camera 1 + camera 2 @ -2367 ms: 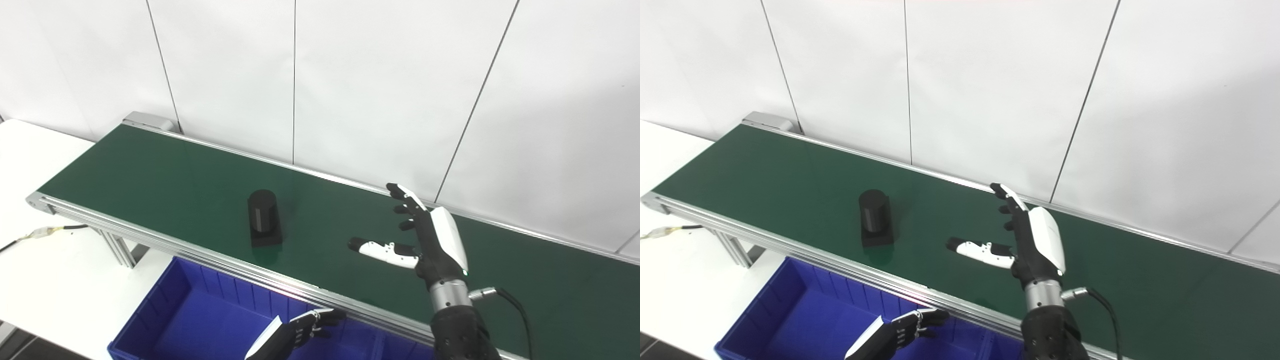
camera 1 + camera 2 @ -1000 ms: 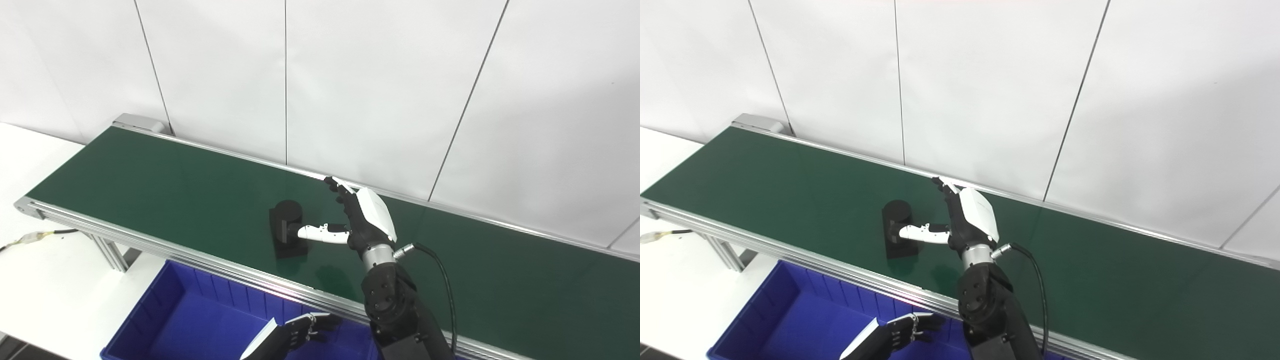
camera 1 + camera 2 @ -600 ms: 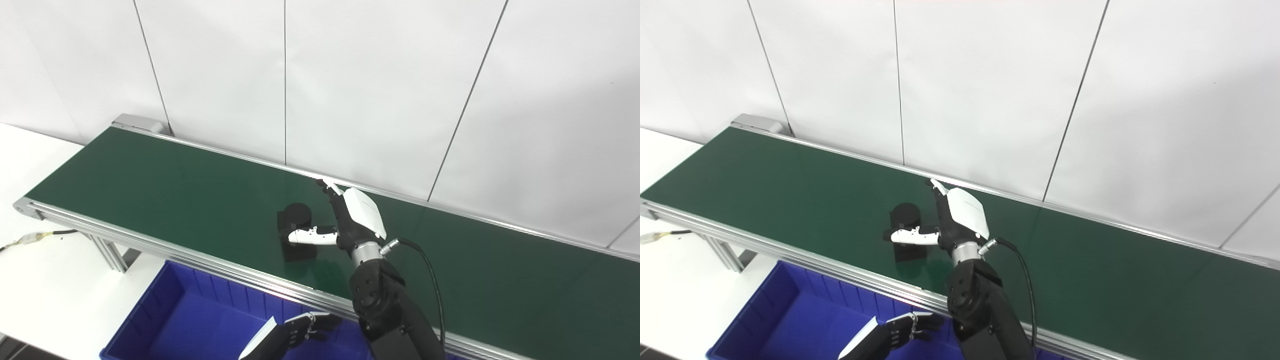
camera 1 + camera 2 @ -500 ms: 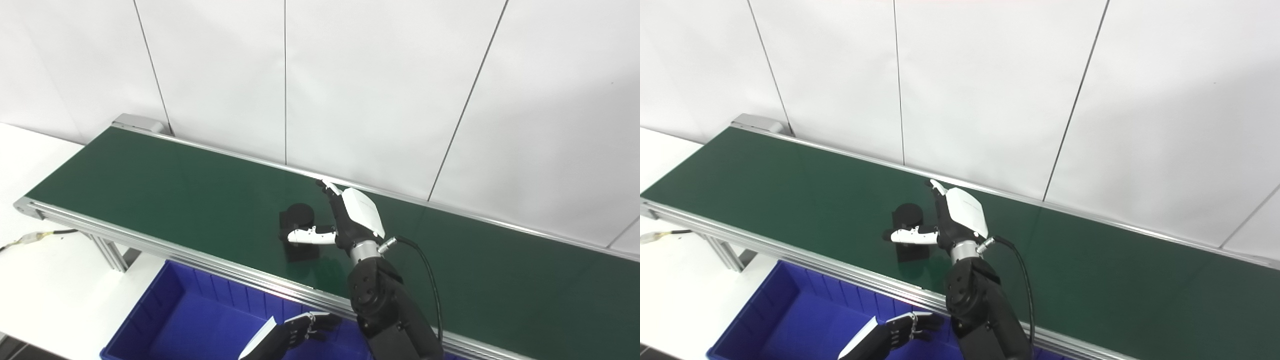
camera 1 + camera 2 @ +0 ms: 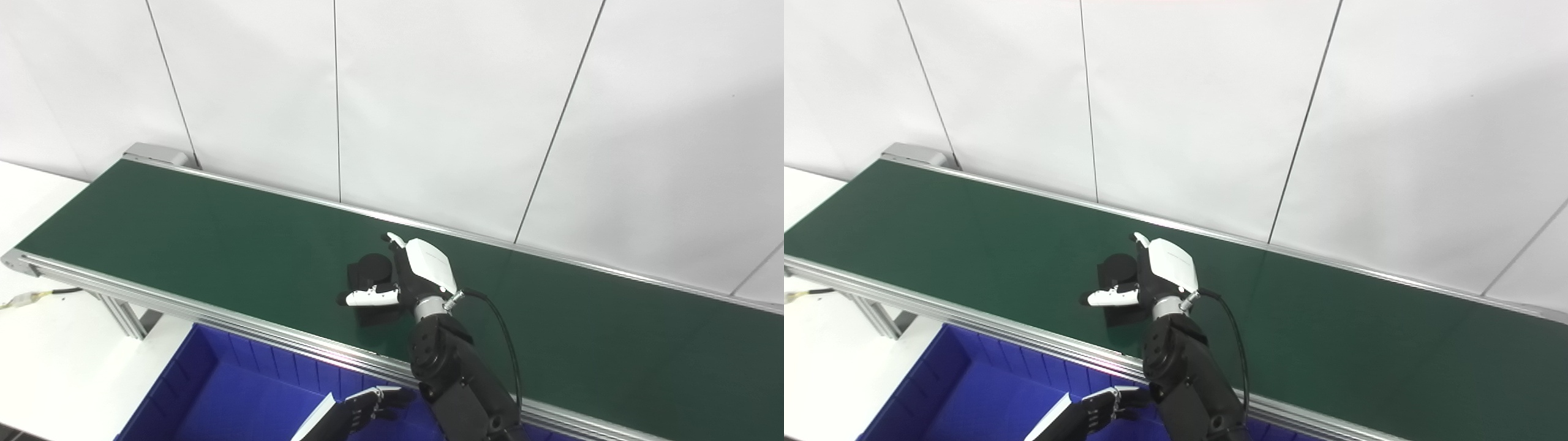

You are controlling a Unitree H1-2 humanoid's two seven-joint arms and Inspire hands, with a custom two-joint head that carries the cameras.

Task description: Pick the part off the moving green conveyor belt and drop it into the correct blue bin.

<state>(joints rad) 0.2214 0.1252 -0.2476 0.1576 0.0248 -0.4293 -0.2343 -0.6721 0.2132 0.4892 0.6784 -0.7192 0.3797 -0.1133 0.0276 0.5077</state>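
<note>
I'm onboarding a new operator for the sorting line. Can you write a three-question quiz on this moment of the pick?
1. True or false: the black part stands on the green conveyor belt.
2. Which hand is at the part? A) the left hand B) the right hand C) both
3. Fill in: the left hand waits low over the ____ bin.

Key
1. True. The part is on the belt, with the right hand's thumb across its near side and its fingers behind it; a firm grip cannot be confirmed.
2. B
3. blue
</note>
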